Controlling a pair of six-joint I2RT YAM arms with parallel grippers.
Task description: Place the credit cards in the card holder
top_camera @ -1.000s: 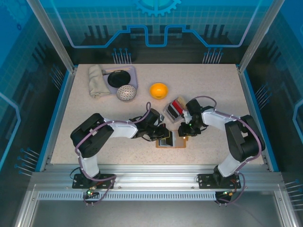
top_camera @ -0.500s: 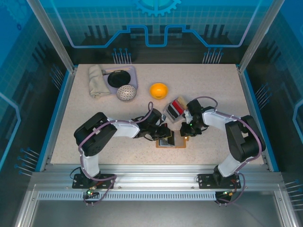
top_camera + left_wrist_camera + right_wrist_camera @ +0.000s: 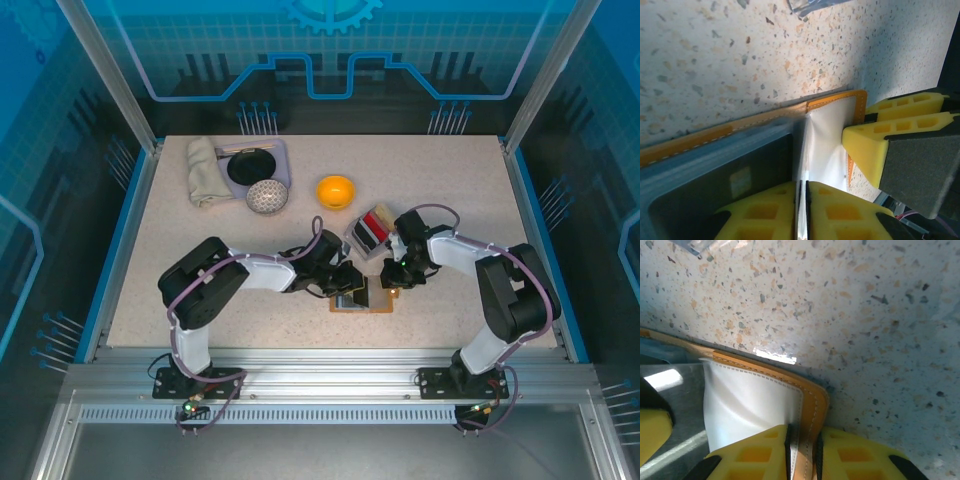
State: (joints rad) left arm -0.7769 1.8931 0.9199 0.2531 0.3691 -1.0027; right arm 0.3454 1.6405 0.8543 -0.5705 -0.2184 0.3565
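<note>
Card holder (image 3: 378, 302) lying open on table (image 3: 450, 200) near front, corner clamped by right gripper (image 3: 804, 452). Left gripper (image 3: 802, 210) clenched on thin pale sheet (image 3: 822, 150). Pocket to be held spread, black card (image 3: 715, 185) slid in flat.

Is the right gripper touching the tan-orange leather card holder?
Touching. In the right wrist view, the right gripper is closed on the tan-orange leather card holder, with its stitched edge pinched between the two yellow fingers.
</note>
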